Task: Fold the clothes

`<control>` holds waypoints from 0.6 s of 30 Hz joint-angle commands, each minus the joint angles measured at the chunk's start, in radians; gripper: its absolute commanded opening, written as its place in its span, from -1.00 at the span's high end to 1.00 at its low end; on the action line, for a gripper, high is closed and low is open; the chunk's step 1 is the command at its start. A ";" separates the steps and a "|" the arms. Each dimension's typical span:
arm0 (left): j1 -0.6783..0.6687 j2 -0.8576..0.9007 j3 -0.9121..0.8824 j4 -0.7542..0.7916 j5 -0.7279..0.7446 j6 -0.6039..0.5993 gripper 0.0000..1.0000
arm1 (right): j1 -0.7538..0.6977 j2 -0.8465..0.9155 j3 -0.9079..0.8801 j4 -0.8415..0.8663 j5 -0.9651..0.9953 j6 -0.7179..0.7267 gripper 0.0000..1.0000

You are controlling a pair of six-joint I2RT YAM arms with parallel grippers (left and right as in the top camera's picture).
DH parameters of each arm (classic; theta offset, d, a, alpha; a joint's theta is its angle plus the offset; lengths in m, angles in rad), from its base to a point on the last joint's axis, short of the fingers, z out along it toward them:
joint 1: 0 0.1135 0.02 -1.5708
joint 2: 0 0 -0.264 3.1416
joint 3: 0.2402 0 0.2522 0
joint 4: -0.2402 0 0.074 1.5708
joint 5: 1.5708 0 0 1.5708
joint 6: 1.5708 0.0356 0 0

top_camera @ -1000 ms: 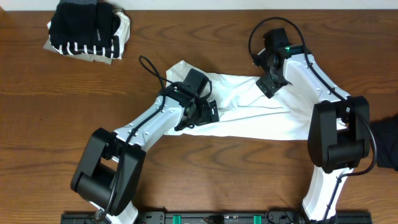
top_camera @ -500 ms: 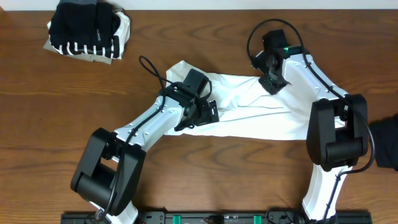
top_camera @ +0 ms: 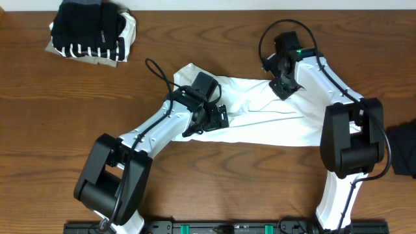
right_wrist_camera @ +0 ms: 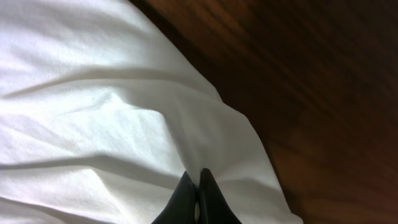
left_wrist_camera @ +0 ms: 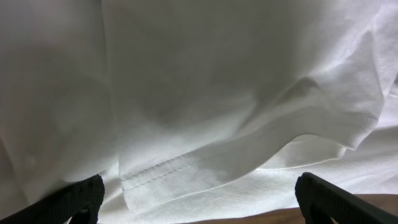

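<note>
The white shirt (top_camera: 260, 114) lies rumpled across the tabletop (top_camera: 65, 117). My right hand (top_camera: 284, 88) is at the shirt's far edge, its fingers pinched tight on the cloth just beside bare wood. My left hand (top_camera: 211, 120) is over the shirt's left part, spread wide above a hemmed fold and holding nothing. Folded dark and striped clothes (top_camera: 91, 32) sit well apart from the shirt, beyond its left end.

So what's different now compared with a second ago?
The right jaws snapped shut, apparently pinching the white T-shirt at its far edge, and crept slightly closer to the robot's base. The left jaws stayed wide open over the shirt, and the folded pile didn't move.
</note>
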 commanded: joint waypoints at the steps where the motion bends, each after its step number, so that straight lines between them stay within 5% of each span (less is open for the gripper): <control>1: 0.002 0.006 -0.017 -0.005 -0.013 0.002 -1.00 | 0.012 -0.008 -0.004 -0.002 -0.005 0.071 0.97; 18: 0.002 0.006 -0.017 -0.008 -0.013 0.002 -1.00 | 0.109 -0.115 -0.004 -0.282 -0.143 0.349 0.97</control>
